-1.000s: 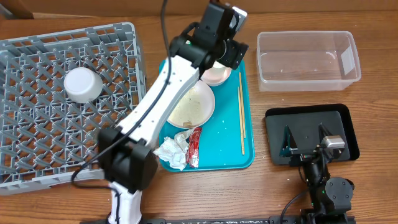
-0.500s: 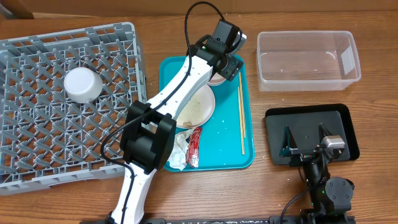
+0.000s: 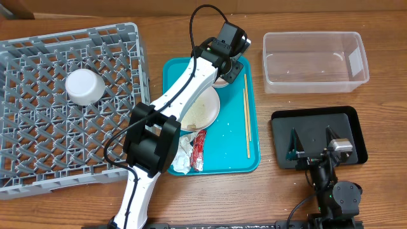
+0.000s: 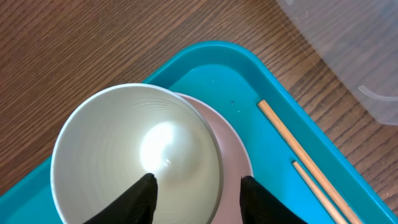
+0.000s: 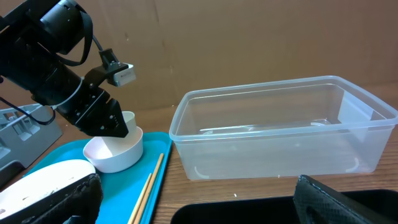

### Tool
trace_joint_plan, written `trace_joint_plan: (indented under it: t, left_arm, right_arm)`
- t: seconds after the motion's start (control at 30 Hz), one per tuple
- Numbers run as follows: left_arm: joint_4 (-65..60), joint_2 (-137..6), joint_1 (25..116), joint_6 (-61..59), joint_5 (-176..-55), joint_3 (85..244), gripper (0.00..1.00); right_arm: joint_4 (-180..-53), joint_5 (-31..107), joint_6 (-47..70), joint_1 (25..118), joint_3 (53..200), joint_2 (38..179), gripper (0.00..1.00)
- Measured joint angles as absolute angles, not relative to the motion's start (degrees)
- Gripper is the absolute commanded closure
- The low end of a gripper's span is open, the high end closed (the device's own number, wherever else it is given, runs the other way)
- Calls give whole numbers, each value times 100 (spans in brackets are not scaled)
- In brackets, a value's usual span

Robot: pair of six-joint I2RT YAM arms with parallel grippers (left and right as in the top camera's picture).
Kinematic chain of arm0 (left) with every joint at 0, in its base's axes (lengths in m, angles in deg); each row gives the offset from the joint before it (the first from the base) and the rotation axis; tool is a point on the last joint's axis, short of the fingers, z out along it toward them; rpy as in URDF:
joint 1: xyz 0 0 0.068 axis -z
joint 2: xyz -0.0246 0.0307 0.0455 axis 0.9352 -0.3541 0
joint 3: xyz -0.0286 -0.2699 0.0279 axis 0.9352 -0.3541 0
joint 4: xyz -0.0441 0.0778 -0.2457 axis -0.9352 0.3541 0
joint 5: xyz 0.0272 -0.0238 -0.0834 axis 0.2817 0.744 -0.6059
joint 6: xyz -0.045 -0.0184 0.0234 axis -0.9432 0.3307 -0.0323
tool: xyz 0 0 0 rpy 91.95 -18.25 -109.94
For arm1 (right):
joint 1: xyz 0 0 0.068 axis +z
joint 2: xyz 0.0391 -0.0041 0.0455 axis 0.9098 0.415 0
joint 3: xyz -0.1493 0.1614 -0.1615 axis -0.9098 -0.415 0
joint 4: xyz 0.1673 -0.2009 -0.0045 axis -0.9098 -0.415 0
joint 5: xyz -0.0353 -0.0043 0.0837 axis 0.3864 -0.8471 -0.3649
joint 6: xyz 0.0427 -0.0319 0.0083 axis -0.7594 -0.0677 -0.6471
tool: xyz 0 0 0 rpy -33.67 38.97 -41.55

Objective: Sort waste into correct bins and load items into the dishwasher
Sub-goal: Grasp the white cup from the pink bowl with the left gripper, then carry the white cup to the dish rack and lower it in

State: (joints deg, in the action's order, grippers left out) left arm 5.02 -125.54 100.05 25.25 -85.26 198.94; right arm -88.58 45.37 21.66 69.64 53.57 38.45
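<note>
My left gripper is open at the far end of the teal tray. It straddles the rim of a grey-white bowl nested in a whitish-pink bowl: one finger is inside, the other over the pink bowl. The bowls also show in the right wrist view. A round plate with crumbs, a crumpled napkin, a red wrapper and the chopsticks lie on the teal tray. A white cup sits in the grey rack. My right gripper is open over the black tray.
The teal tray lies mid-table between the rack and the bins. The clear tub stands at the back right, beyond the black tray. My left arm crosses over the tray and plate.
My left gripper has come down and closer to the stacked bowls at the tray's far end. The right arm has not moved.
</note>
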Motion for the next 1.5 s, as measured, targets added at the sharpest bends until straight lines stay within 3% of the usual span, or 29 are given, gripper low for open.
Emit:
trace_joint_plan:
  t: [0.17,0.33,0.6,1.13,1.5]
  left_arm:
    - [502,-12554,10005,2471,-8554,19894,69]
    - [491,-12554,10005,2412,-8624,19894,71]
    - [423,-12554,10005,2370,-8663,19894,95]
    - [500,-12552,10005,1920,-8788,20187,96]
    - [2146,-10838,9677,456,-8928,20792,96]
  right_arm:
    - [-8856,4537,2166,6964,5357,3845,0]
    - [-8858,4537,2168,6964,5357,3845,0]
    - [-8858,4539,2166,6964,5357,3845,0]
    - [-8856,4537,2166,6964,5357,3845,0]
    - [-8856,4539,2166,6964,5357,3845,0]
